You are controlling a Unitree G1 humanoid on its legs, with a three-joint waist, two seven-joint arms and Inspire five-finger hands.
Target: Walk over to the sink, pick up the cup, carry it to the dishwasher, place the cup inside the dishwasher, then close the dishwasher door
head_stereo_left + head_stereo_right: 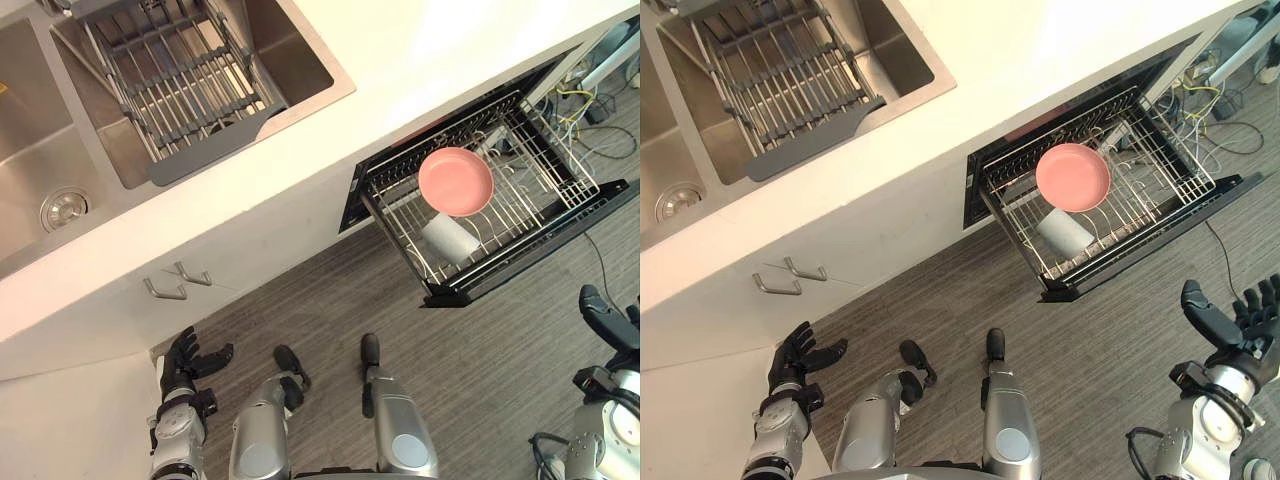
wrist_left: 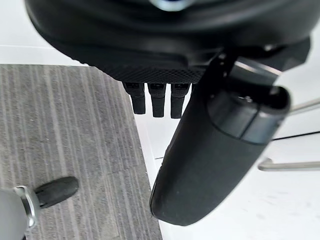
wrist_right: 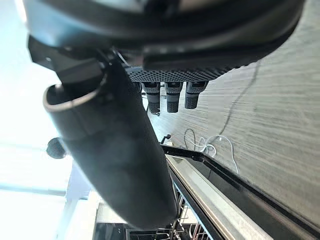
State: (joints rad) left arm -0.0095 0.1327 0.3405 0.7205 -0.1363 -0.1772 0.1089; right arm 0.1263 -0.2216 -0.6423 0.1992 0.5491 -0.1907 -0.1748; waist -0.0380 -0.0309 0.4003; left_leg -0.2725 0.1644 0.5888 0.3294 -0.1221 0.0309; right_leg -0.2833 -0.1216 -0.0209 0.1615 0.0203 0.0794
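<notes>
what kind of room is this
Most likely a kitchen: a stainless steel double sink set in a pale countertop, and an open black dishwasher whose wire rack holds a round pink plate and a white cup.

So the two head eyes looked steeply down from high up, close to the counter. Both caught the same stretch: sink (image 1: 300, 60), white tabletop (image 1: 450, 60), pulled-out dishwasher rack (image 1: 545, 165) and grey floor (image 1: 500, 380), with the right eye just offset sideways a bit. Each wrist cam sat super close behind its own hand. The left hand (image 2: 215, 150) one faced floor and cabinet front (image 2: 280, 210), and the right hand (image 3: 115, 150) one faced floor and the dishwasher door (image 3: 225, 195).
</notes>
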